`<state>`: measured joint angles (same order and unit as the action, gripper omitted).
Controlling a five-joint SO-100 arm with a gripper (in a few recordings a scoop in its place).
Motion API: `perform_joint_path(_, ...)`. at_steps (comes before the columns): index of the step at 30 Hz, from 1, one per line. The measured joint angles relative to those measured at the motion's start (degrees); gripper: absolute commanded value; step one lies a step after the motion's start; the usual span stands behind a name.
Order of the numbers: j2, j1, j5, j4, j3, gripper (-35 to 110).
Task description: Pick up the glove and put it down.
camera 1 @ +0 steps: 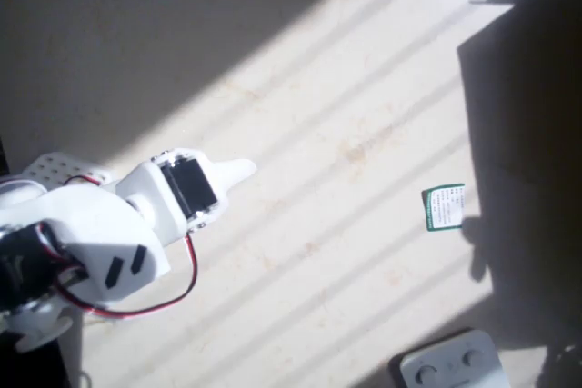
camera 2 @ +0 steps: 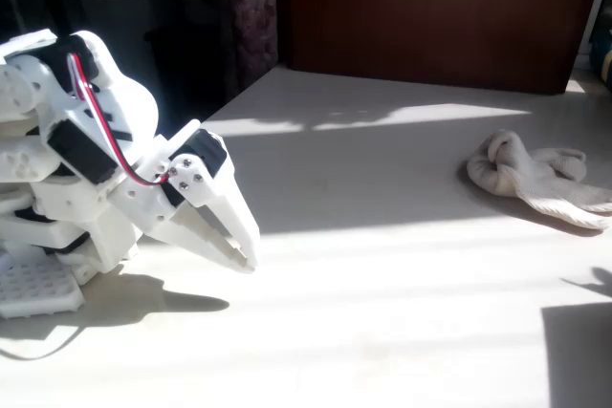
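Observation:
The glove (camera 2: 537, 179), off-white and crumpled, lies on the table at the right in the fixed view, half in shade. My white gripper (camera 2: 246, 257) hangs low over the table at the left, far from the glove, its fingers pressed together with nothing between them. Seen from overhead, the gripper (camera 1: 244, 170) points right from the arm at the left edge.
A small green-and-white card (camera 1: 445, 207) lies at the right of the overhead view. A grey device with buttons (camera 1: 452, 365) sits at the bottom right edge. Dark shadow covers the far right. A dark wooden panel (camera 2: 430, 16) stands behind the table.

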<state>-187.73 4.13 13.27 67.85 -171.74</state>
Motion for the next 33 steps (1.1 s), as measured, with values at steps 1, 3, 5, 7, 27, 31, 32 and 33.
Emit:
perform_joint_path(1, 0.0, 0.0, 0.0, 0.0, 0.0, 0)
perform_joint_path(3, 0.0, 0.0, 0.0, 0.0, 0.0, 0)
perform_joint_path(5, 0.0, 0.0, 0.0, 0.0, 0.0, 0)
perform_joint_path(7, 0.0, 0.0, 0.0, 0.0, 0.0, 0)
perform_joint_path(27, 0.5, 0.0, 0.0, 0.0, 0.6, 1)
perform_joint_path(31, 0.4, 0.0, 0.0, 0.0, 2.6, 1)
perform_joint_path(32, 0.4, 0.0, 0.0, 0.0, 3.3, 1)
perform_joint_path(33, 0.8, 0.0, 0.0, 0.0, 4.0, 1)
